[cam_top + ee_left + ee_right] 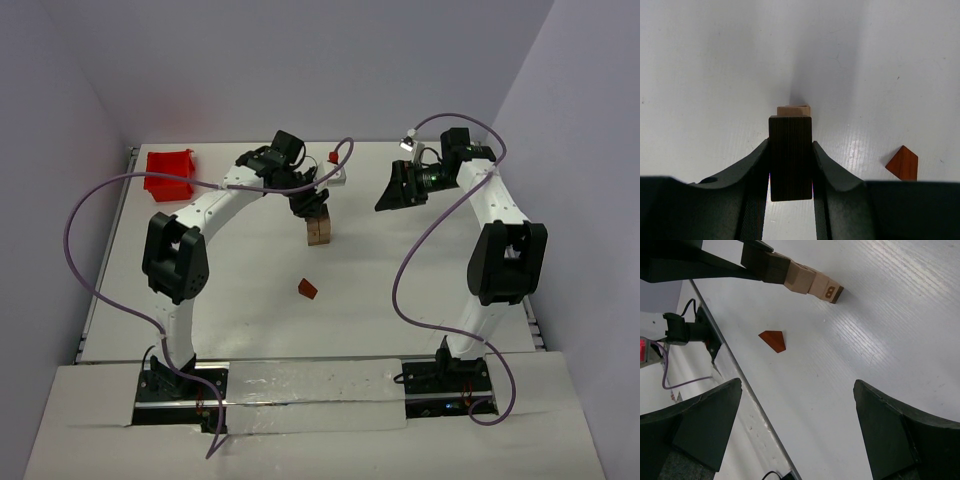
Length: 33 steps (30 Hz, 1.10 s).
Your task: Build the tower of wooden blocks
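Note:
The wood block tower stands upright near the table's middle as a narrow column of several cubes. In the right wrist view its base cube is light tan with a printed mark, with light tan cubes above it. My left gripper reaches down from above and is shut on the dark brown top block, which sits on the column; it also shows in the left wrist view. The reddish-brown wedge lies loose on the table in front of the tower. My right gripper is open and empty, raised to the tower's right.
A red plastic bin sits at the back left corner. A small white and red part of my left arm shows behind the tower. The wedge also shows in the left wrist view and in the right wrist view. Purple cables loop beside both arms.

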### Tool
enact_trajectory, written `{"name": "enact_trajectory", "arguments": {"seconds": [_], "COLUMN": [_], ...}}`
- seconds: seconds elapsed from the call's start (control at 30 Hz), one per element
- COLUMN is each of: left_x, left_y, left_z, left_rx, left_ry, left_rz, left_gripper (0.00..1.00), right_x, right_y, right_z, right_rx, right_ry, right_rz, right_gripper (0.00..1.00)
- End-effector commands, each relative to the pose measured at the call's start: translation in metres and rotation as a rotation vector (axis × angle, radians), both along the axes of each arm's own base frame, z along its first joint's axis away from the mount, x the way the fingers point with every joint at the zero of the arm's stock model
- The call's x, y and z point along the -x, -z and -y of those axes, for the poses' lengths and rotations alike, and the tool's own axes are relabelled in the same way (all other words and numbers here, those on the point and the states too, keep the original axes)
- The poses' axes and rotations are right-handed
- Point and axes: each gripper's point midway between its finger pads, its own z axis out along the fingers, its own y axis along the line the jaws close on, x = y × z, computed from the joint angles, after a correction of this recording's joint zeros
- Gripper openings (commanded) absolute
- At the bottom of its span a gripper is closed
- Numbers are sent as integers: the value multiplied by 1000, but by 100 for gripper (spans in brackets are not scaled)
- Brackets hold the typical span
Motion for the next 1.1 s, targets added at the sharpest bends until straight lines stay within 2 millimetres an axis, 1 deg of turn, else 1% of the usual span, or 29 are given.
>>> {"name": "enact_trajectory", "arguments": {"seconds": [0.0, 1.07], "left_x": [-5, -6], "left_y": [-16, -13], "left_z": [14, 15], "left_rx": [70, 64], "left_ry": [24, 37], "left_rz": [15, 13], "left_gripper": [13, 18], "right_x": [-5, -5], "right_y": [-16, -14], "right_z": [-4, -6], "right_rx": [-9, 1], "right_ry": [-23, -30], "right_rz": [59, 59], "right_gripper": [100, 100]}}
